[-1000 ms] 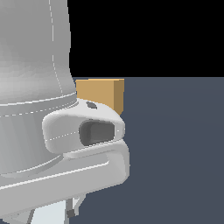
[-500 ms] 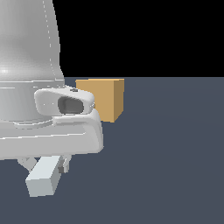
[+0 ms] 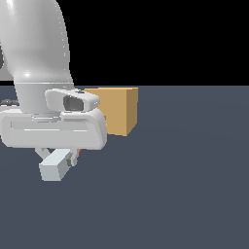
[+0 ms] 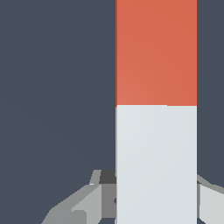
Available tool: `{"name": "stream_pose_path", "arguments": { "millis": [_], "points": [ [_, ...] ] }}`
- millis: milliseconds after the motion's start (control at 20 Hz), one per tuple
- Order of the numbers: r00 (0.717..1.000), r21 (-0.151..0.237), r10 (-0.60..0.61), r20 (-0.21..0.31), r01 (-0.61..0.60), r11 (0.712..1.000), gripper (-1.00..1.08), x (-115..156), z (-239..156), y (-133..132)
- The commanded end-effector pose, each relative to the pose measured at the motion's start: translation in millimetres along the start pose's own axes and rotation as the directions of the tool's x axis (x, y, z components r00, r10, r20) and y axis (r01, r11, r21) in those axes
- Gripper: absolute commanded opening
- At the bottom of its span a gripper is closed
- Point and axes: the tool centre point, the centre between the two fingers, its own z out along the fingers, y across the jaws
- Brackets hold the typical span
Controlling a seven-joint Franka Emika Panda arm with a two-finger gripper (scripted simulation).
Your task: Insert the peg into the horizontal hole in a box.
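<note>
My gripper (image 3: 58, 158) is shut on the peg (image 3: 52, 168), whose white end sticks out below the hand toward the camera in the exterior view; only a sliver of its orange half shows behind the fingers. In the wrist view the peg (image 4: 156, 87) runs lengthwise away from the gripper (image 4: 153, 201), white half between the fingers (image 4: 94, 197), orange half beyond. The tan box (image 3: 116, 111) stands on the floor behind the hand, partly covered by it. The hole does not show on the box faces I see.
The large white arm and hand (image 3: 53, 129) fill the exterior view's left. Dark grey floor (image 3: 185, 185) spreads around the box and to the exterior view's right.
The hand has drawn back from the camera and looks smaller. The peg's white end came into view below it and has risen with the gripper. The box has not moved.
</note>
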Motion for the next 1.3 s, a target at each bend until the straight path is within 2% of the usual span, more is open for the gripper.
{"name": "stream_pose_path", "arguments": {
  "millis": [0,650,1250],
  "points": [
    [0.999,-0.002,0.039,0.000,-0.039,0.999,-1.00,15,-2,-4],
    [0.978,-0.002,0.211,0.000,-0.211,0.978,-1.00,87,-10,-12],
    [0.961,-0.002,0.276,0.000,-0.276,0.961,-1.00,116,-13,-10]
  ]
}}
